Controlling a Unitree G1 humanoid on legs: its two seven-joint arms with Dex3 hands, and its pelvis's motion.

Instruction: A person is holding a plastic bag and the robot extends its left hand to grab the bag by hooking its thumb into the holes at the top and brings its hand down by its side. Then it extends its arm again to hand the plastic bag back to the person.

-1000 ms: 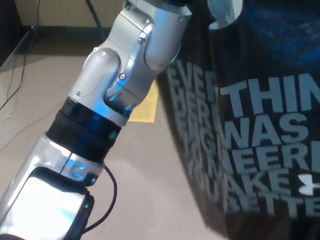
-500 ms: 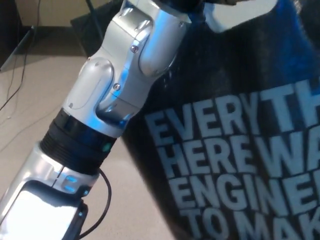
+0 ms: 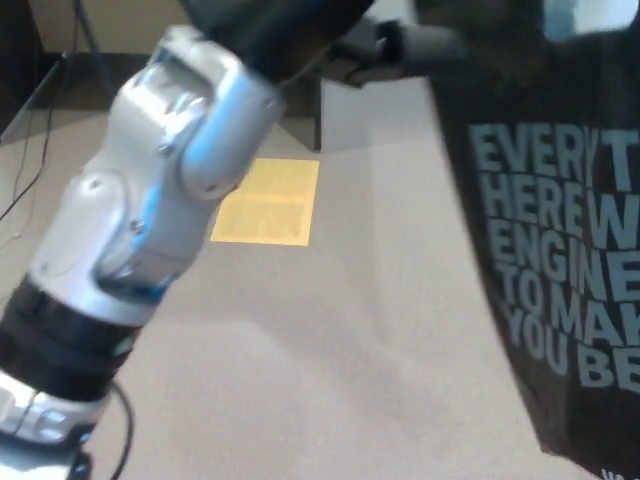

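your left hand (image 3: pixel 385 50) grips the black printed plastic bag (image 3: pixel 545 250), which has swung right since before; likely the hand-back reach. right hand unseen.

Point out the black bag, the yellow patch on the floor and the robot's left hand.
black bag (image 3: pixel 560 290): head view, on its printed side, among the lettering.
yellow patch (image 3: pixel 268 202): head view, its middle, on the floor.
left hand (image 3: pixel 380 50): head view, the dark fingers at the bag's top.

Bag (image 3: pixel 560 250) right of left arm (image 3: pixel 150 200)
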